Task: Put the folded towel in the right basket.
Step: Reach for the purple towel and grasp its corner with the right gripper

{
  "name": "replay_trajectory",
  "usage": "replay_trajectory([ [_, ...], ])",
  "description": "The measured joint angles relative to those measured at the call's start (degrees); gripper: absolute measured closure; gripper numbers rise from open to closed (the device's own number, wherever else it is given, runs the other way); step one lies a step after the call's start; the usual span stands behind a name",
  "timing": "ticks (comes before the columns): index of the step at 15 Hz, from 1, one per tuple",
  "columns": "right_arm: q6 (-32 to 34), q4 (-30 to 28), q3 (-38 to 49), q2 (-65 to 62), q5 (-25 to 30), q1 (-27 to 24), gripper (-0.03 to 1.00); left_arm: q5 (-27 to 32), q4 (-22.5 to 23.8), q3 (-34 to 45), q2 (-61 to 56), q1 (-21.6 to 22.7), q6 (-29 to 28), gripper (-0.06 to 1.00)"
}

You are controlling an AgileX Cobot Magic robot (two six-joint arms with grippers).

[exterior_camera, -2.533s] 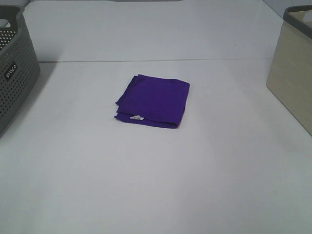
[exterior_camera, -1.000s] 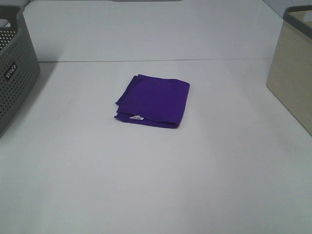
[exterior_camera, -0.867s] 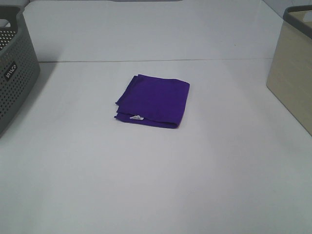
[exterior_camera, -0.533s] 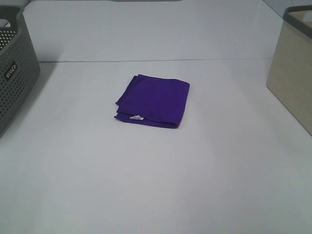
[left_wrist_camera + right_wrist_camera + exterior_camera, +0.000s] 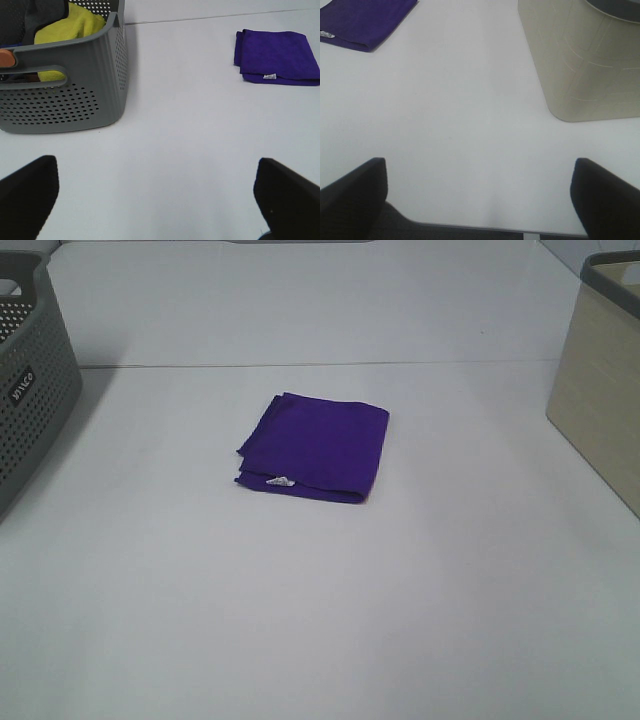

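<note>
Quick count: one folded purple towel, two baskets (one grey perforated basket, one beige basket), one yellow cloth, one white table, and two grippers: left gripper, right gripper.

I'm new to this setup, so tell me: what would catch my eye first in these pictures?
The purple folded towel stands out first, lying flat near the middle of the white table. At the left edge of the high view stands a grey perforated basket with a yellow cloth inside. At the right edge stands a beige basket.
</note>
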Motion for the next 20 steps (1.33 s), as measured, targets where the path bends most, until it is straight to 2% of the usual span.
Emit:
replay_trajectory([
  [12, 0.0, 0.0, -0.9, 0.3, -0.2, 0.0, 0.01, 0.0, 0.0, 0.0, 0.0, 0.0, 0.0, -0.05],
  [14, 0.0, 0.0, -5.3, 8.2, 1.7, 0.0, 0.01, 0.0, 0.0, 0.0, 0.0, 0.0, 0.0, -0.05],
  [16, 0.1, 0.1, -13.5, 23.1, 5.3, 0.0, 0.01, 0.0, 0.0, 0.0, 0.0, 0.0, 0.0, -0.05],
  [20, 0.2, 2.6, -27.0, 43.8, 6.2, 0.0, 0.01, 0.0, 0.0, 0.0, 0.0, 0.0, 0.0, -0.05],
])
